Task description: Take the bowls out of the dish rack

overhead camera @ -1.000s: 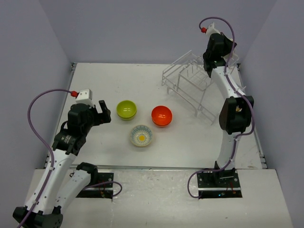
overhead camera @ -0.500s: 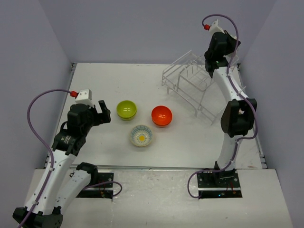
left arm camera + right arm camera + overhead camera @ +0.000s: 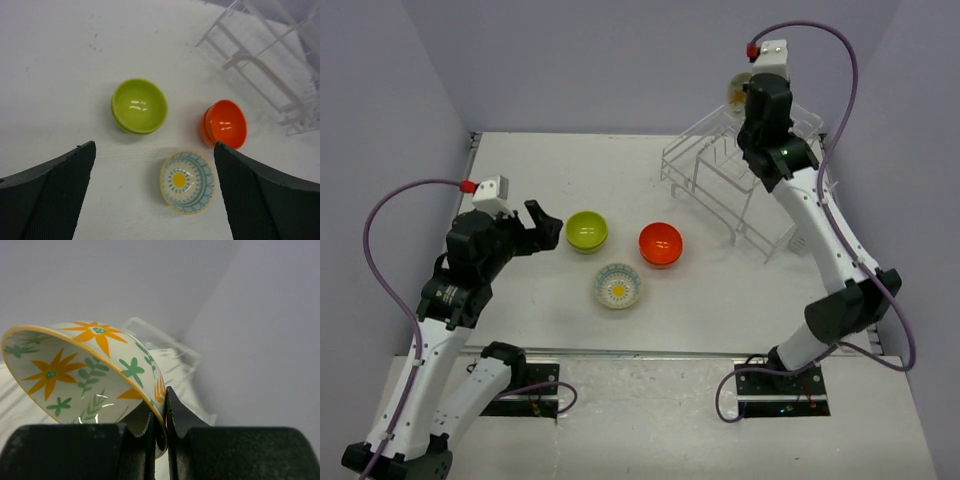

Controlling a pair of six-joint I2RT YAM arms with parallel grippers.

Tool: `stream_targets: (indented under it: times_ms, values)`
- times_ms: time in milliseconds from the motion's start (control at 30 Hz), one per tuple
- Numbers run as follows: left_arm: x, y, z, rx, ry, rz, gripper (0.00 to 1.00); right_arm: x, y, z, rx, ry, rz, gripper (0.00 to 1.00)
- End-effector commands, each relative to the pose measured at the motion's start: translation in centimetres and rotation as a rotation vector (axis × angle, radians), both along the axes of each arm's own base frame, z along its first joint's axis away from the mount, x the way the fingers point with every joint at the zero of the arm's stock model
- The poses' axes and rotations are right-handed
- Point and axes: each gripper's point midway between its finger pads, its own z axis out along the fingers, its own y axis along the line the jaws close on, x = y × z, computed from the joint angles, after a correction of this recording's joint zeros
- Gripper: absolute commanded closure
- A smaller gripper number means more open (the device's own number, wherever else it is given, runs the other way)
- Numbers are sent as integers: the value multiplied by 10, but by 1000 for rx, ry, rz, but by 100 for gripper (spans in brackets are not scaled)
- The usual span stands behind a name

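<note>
— Right, what has your right hand (image 3: 159,410) got?

— It is clamped on the rim of a flowered bowl (image 3: 75,370). On my wrist camera the two fingers (image 3: 180,420) pinch the wall of it, one inside and one outside. The bowl tips off to the left of the fingers, cream with orange flowers and green leaves and a yellow edge.

— And where does that sit against the dish rack (image 3: 720,170)?

— From overhead I see the hand held high, with the bowl at its tip, above the far end of the white wire rack. I cannot tell whether any prong touches it.

— Your left hand (image 3: 154,145)?

— Spread wide, gripping nothing, hovering over the worktop (image 3: 540,170). Three bowls stand upright below and ahead of it, each apart from the others. The yellow-green bowl (image 3: 139,105) is ahead, towards the left finger. The orange-red bowl (image 3: 225,124) is ahead, by the right finger. The blue-rimmed bowl (image 3: 187,181), with a yellow centre, is closest to the hand, between the two fingers. The rack lies beyond them, off past the right finger.
</note>
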Motion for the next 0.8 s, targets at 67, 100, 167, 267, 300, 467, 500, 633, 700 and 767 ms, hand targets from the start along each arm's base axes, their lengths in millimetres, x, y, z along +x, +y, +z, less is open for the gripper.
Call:
stream_targets:
  times_ms: [67, 100, 167, 267, 300, 467, 500, 633, 700, 767]
  values:
    - [16, -46, 128, -199, -249, -172, 0, -83, 154, -26, 665, -8, 479, 100]
    - [19, -52, 136, -206, -257, -187, 0, -94, 168, -29, 719, 11, 527, 100]
    - [15, -81, 162, -194, -256, -223, 0, -135, 240, -73, 916, 210, 703, 100]
    - [9, -90, 160, -184, -246, -197, 0, -156, 269, -85, 993, 255, 753, 100]
    - [7, -96, 158, -182, -238, -203, 0, -162, 274, -88, 1000, 263, 758, 100]
    - [24, -128, 118, -57, -99, -216, 4, -186, 290, -106, 1051, 334, 754, 100]
    - [20, -137, 112, -34, -82, -232, 7, -188, 290, -106, 1054, 342, 754, 100]
    - [29, -141, 92, 53, -48, -182, 31, -193, 285, -108, 1052, 359, 749, 100]
    - [34, -143, 83, 91, -21, -169, 50, -199, 287, -108, 1057, 374, 776, 100]
    - [38, -149, 75, 106, 1, -179, 65, -202, 288, -109, 1057, 388, 788, 100]
